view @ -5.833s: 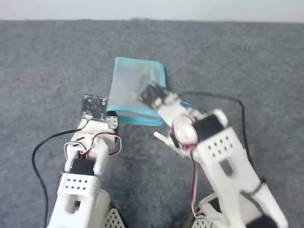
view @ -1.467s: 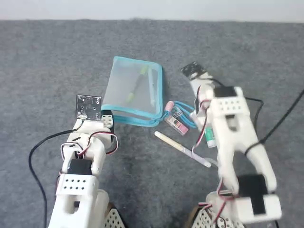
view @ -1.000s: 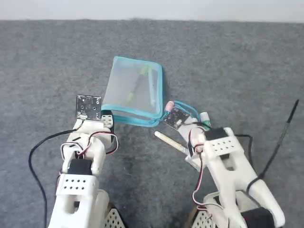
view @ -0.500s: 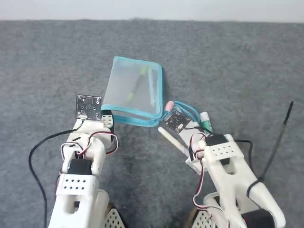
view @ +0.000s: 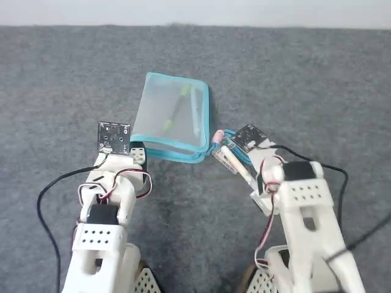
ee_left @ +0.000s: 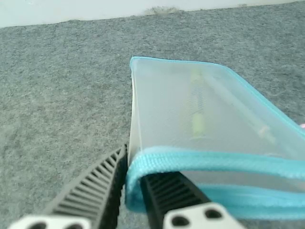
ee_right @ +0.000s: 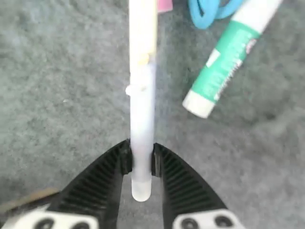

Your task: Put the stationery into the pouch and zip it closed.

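Right wrist view: right gripper (ee_right: 141, 157) clamps pen (ee_right: 142, 71) (glue stick (ee_right: 228, 62) beside).

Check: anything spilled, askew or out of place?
Nothing spilled or damaged. The left gripper clamps the pouch by its edge; the right gripper grips a white pen by its end. A green glue stick lies loose outside the pouch, beside a blue cord.
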Action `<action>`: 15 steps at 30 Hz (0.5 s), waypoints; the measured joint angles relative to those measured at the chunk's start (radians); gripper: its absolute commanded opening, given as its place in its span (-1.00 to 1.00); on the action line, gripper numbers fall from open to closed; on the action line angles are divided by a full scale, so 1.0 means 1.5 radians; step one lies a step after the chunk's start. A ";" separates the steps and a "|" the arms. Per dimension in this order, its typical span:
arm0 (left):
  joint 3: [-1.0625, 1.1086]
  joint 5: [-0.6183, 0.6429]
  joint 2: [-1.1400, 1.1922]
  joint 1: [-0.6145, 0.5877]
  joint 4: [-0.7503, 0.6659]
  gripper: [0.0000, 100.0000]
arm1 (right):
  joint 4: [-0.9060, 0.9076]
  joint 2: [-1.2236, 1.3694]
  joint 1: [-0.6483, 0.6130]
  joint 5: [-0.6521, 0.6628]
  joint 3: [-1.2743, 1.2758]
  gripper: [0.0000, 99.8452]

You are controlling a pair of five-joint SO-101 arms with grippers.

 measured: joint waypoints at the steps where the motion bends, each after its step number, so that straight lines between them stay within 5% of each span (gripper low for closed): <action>1: 0.000 0.000 0.000 0.000 0.000 -0.98 | 0.023 -0.033 -0.014 0.005 0.000 -0.99; 7: 0.000 0.000 0.000 0.000 0.000 -0.98 | 0.113 -0.213 -0.109 0.012 0.000 -0.99; 15: 0.000 0.000 0.000 0.034 0.000 -0.98 | 0.127 -0.199 -0.229 0.012 -0.057 -0.99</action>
